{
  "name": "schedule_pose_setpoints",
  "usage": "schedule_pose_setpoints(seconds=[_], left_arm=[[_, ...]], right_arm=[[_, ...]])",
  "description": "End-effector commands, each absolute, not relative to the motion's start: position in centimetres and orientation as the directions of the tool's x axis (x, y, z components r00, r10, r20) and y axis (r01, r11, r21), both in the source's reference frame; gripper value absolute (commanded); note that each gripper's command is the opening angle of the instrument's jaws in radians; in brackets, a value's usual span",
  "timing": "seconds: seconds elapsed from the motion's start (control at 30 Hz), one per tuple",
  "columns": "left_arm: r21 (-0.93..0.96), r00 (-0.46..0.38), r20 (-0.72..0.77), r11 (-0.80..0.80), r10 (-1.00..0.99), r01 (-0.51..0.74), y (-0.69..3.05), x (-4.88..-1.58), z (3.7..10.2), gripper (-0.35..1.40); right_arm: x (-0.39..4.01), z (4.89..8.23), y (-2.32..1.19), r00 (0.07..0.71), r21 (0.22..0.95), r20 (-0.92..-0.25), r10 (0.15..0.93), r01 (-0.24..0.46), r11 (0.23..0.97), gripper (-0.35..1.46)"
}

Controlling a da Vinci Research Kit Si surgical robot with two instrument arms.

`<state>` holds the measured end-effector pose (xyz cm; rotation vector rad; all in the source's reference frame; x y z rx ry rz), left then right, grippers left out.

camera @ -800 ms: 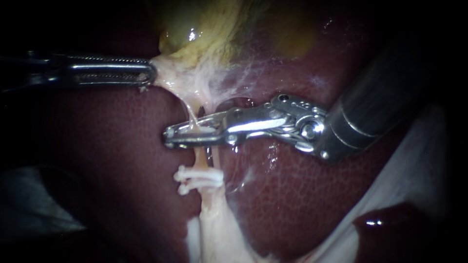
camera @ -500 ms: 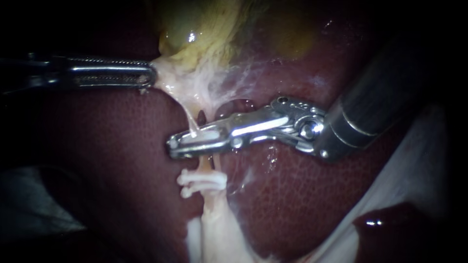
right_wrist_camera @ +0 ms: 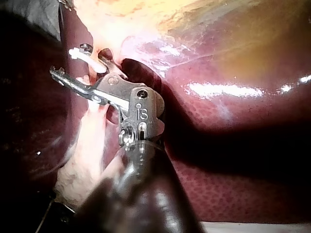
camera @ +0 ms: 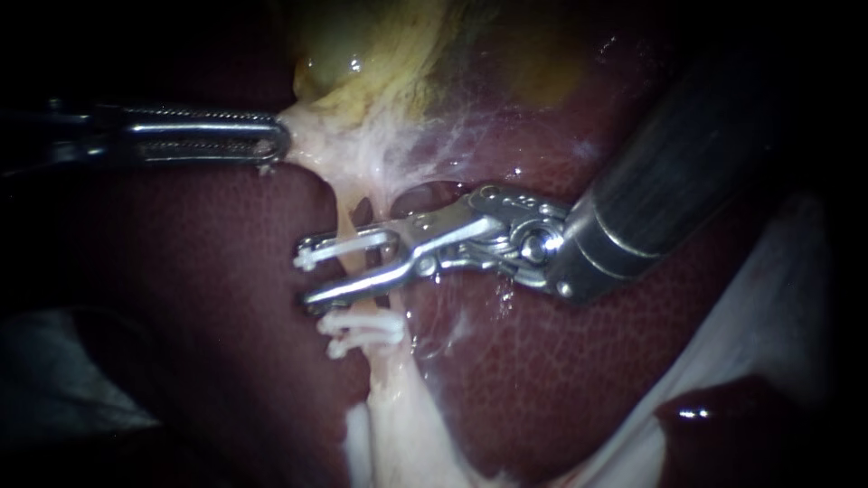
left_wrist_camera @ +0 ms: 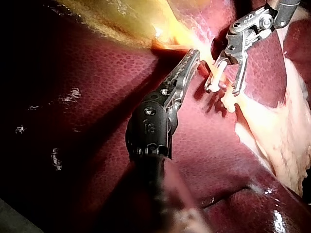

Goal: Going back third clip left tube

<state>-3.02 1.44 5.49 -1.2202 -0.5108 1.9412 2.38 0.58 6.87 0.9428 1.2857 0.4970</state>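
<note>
Parted since a moment ago, right instrument's [camera: 307,277] jaws straddle the tube [camera: 349,264] (left instrument [camera: 278,141] clamps tissue [camera: 318,137]).

Bright light glints off the wet, dark red liver [camera: 226,298], with blackness closing in around it. A white sheet [camera: 764,312] lies along the liver's right edge, a dim grey surface [camera: 54,380] beyond its left.

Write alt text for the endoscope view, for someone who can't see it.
The right instrument holds its jaws open around a pale tube, a white clip crossing the tube between them and two more clips just below. The left instrument is shut on pale tissue under the yellowish gallbladder, over dark red liver.
</note>
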Motion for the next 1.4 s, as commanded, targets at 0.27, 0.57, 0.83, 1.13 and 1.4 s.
schedule_pose_setpoints(seconds=[0.27, 0.57, 0.83, 1.13, 1.4], left_arm=[[-0.675, -0.243, -0.576, -0.622, 0.78, -0.396, 1.43, -3.01, 5.49, -0.35], [-0.675, -0.243, -0.576, -0.622, 0.78, -0.396, 1.43, -3.01, 5.49, -0.35], [-0.675, -0.244, -0.576, -0.623, 0.78, -0.396, 1.42, -3.0, 5.49, -0.35], [-0.675, -0.244, -0.577, -0.623, 0.78, -0.396, 1.42, -3.01, 5.5, -0.35], [-0.674, -0.244, -0.577, -0.623, 0.779, -0.396, 1.42, -3.0, 5.51, -0.35]], right_arm=[[2.26, 6.92, 0.61, 0.208, 0.757, -0.647, 0.734, 0.057, 0.651, 0.5], [2.06, 6.86, 0.56, 0.227, 0.701, -0.694, 0.683, -0.003, 0.713, 0.5], [1.74, 6.72, 0.41, 0.328, 0.593, -0.764, 0.556, 0.014, 0.805, 0.5], [1.46, 6.58, 0.5, 0.334, 0.55, -0.787, 0.519, -0.001, 0.835, 0.5], [1.33, 6.52, 0.44, 0.334, 0.512, -0.814, 0.476, 0.025, 0.859, 0.5]])
